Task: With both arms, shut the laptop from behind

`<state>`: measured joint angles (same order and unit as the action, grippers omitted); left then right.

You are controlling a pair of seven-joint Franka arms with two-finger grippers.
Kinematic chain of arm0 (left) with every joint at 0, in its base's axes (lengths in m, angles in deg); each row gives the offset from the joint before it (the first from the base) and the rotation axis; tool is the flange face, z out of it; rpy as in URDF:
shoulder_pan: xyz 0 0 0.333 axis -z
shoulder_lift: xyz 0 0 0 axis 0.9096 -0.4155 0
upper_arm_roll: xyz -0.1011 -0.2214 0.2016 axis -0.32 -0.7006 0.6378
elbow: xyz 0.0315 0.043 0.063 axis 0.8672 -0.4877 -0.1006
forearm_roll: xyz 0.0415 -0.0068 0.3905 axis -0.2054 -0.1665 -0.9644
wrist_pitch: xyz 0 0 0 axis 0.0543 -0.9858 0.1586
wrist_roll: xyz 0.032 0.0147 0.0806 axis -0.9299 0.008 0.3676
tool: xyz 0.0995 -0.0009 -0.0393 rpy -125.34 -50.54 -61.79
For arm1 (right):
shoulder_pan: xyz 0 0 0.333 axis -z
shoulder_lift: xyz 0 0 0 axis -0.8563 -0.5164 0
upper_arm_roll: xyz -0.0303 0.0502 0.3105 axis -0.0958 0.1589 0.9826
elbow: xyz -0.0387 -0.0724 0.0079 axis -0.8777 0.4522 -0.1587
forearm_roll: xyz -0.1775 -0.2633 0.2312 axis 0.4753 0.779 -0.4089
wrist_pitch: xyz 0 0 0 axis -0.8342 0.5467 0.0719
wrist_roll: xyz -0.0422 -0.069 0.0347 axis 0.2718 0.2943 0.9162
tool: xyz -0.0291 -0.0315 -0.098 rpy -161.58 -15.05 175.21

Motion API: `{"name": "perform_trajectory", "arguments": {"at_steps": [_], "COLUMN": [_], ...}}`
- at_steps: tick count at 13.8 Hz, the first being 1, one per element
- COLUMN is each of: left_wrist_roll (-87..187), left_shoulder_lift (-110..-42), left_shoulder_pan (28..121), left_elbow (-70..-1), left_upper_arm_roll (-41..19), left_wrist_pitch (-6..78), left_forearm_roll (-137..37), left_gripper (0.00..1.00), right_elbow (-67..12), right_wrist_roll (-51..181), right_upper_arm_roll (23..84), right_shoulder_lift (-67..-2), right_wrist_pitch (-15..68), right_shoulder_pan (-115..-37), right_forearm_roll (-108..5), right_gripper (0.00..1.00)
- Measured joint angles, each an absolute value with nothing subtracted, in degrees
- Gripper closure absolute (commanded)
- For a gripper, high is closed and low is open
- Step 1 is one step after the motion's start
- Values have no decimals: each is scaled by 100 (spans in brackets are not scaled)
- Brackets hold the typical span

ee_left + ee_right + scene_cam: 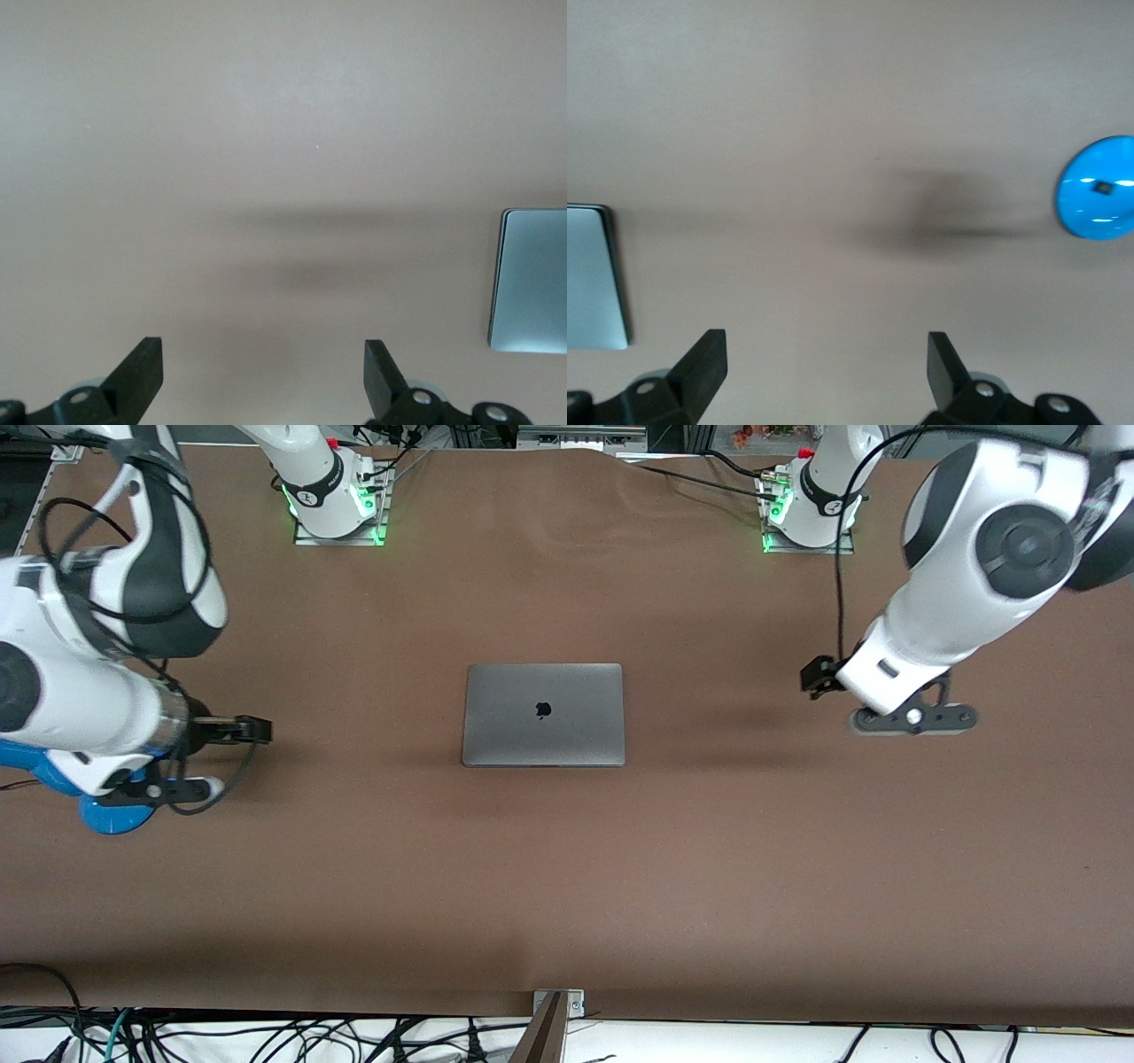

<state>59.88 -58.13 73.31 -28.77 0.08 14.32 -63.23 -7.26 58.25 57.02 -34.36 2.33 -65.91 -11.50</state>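
The laptop (543, 714) is flat on the brown worktop (567, 886), pretty much dead centre between the two arms, lid fully down with the black apple logo facing up. Nothing's touching it.

The left hand (263, 376) is up in the air over bare worktop toward the left arm's end, well apart from the laptop. In the left wrist view its two black fingers (142, 372) are spread wide with nothing between them, just worktop and a soft shadow underneath. You can catch one edge of the grey lid off at the side of that view.

The right hand (827, 372) is the same deal at the right arm's end: hanging over bare worktop, fingers (704, 367) wide apart and holding nothing. Its wrist view shows a corner of the laptop at one side and the round blue lamp base (1099, 188) at the other. In the front view that blue base (111, 815) sits on the worktop under the right arm, nearer the front camera than the arm's wrist, and partly hidden by it.

Both arm bases have green lights glowing along the farthest edge of the worktop. There's a tangle of cables hanging off the near edge.
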Motion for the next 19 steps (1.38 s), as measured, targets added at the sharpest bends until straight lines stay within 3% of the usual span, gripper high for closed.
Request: {"name": "perform_trajectory", "arguments": {"at_steps": [5,10,14,19], "left_wrist_roll": [5441,5023,4997,4982], "left_shoulder_lift": [-5126,-5065,-5063,-4971], "left_shoulder_pan": [7134,6963,6962,6962], "left_elbow": [-3042,-3177,-3182,-3179], "left_upper_arm_roll": [36,67,98,197], "left_wrist_pitch": [1381,1324,1278,1205], "left_forearm_roll": [-5886,-6026,-6106,-6106], "left_gripper": [0,0,0,0], "right_elbow": [-721,-2201,-2912,-2960], "right_wrist_roll": [6098,6078,6076,6037], "right_upper_arm_roll": [5661,5659,5838,6059], "right_shoulder_lift": [-2436,-1009,-634,-609], "right_wrist_pitch": [-179,-221,195,251], "right_shoulder_pan": [-6171,-6003,-5868,-5800], "right_forearm_roll": [-1153,-1154,-1155,-1155], "right_gripper": [0,0,0,0]}}
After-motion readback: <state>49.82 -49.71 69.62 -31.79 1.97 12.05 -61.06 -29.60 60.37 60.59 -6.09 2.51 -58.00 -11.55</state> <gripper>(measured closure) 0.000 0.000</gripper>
